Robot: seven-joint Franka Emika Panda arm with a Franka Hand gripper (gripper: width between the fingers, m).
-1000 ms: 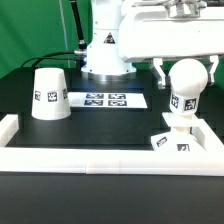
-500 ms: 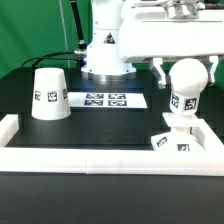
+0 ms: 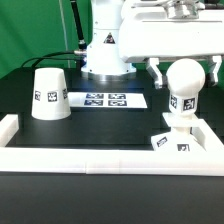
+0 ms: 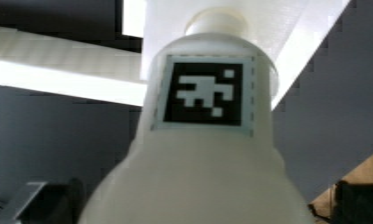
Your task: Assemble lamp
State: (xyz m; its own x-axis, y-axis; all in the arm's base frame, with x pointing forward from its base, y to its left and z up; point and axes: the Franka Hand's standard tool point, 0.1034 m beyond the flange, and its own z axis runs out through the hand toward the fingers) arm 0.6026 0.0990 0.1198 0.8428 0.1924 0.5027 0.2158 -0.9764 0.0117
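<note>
Bulb [image 3: 184,82] of the lamp is found upright on the square base [image 3: 172,141], at the exterior view's right of the black counter [image 3: 110,125], close to the white rail [image 3: 100,157]. The pincer [image 3: 185,72] is spread open around the bulb's round head, one finger [image 3: 156,70] on each side, with nothing gripped. The shade [image 3: 50,93] is set mouth down at the exterior view's left, well apart, beside the marker board [image 3: 105,100].

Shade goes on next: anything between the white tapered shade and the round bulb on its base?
Between the white tapered shade and round white bulb lies only the flat marker board. The open gripper flanks the bulb, crowding the landing spot.
</note>
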